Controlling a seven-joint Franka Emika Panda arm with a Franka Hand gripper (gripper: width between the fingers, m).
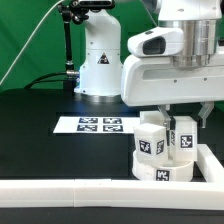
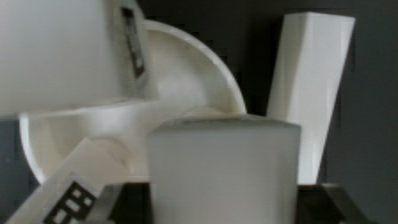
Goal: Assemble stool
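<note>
A: Where is the stool in all this?

B: The seat disc sits on the black surface, tucked into the corner of the long white rail — I judge that corner is used as a stop, so the disc cannot slide while legs go into it. Three blocky legs stand on the disc already: two legs on the side nearer the marker board, and a third leg right under the arm.

A: And the gripper?

B: The gripper hangs directly above that third leg, with the fingers reaching down around its top. They have closed on it and hold it, though the exterior view is coarse and the wrist view shows no fingertip clearly.

A: What does the wrist view give, then?

B: A close white leg top in front, the curved seat disc behind it, and a white bar beside the disc, which is the short side of the corner rail. A tag shows at the edge.

A: Why hold the leg from straight above?

B: My guess: the leg must stay upright over its socket, so it can be turned or pushed home without tilting. The risk is a skewed leg that jams.
</note>
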